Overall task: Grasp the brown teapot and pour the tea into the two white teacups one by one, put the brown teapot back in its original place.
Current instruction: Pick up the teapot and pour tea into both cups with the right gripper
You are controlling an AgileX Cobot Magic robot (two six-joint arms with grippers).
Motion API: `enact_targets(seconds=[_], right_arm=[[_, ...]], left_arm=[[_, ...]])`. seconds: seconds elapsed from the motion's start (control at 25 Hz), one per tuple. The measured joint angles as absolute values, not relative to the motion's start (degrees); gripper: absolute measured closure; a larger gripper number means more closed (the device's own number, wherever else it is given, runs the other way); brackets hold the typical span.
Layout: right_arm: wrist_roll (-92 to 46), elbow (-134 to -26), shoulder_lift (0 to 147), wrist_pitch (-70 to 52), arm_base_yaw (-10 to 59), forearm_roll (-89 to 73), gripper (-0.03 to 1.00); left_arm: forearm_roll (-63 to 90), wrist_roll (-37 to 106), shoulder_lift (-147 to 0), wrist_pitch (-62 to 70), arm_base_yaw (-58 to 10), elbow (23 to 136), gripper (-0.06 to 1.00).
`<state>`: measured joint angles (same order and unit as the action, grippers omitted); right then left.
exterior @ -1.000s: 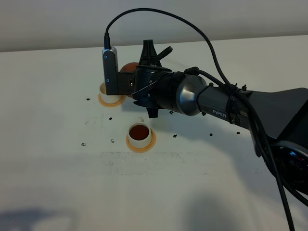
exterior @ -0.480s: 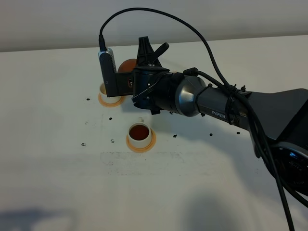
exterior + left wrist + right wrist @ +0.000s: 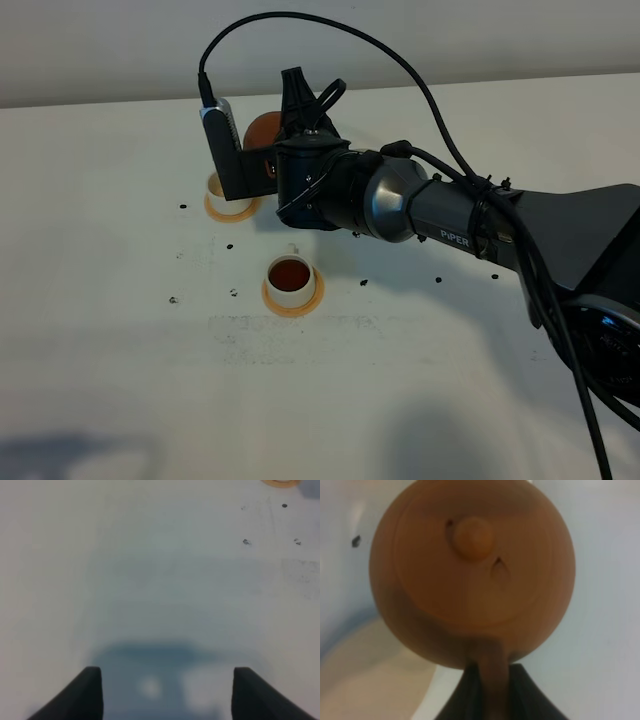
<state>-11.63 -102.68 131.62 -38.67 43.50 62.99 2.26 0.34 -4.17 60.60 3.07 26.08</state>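
My right gripper reaches across to the far left and is shut on the loop handle of the brown teapot, holding it in the air just behind and above the far white teacup. That cup sits on an orange-tan coaster and its inside is hidden by my wrist camera. The near white teacup holds dark tea and stands on its coaster. In the right wrist view the teapot fills the frame, lid knob toward me, fingers gripping the handle. My left gripper is open over bare table. The saucer is hidden.
Several small dark specks dot the white table around the cups. A blurred beige round shape lies under the teapot; I cannot tell what it is. A coaster edge shows in the left wrist view.
The right gripper has lifted and rotated with the teapot, raising it a little higher above the far cup. The cups have not moved.
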Motion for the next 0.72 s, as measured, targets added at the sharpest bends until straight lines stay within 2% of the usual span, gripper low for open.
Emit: enact_targets(seconds=[0.72], right_arm=[[-13.1,-102.7,131.6,-38.6,43.5,68.0,0.86]], left_arm=[[2.3,0.0,-4.2,60.6,3.1,26.1,0.39]])
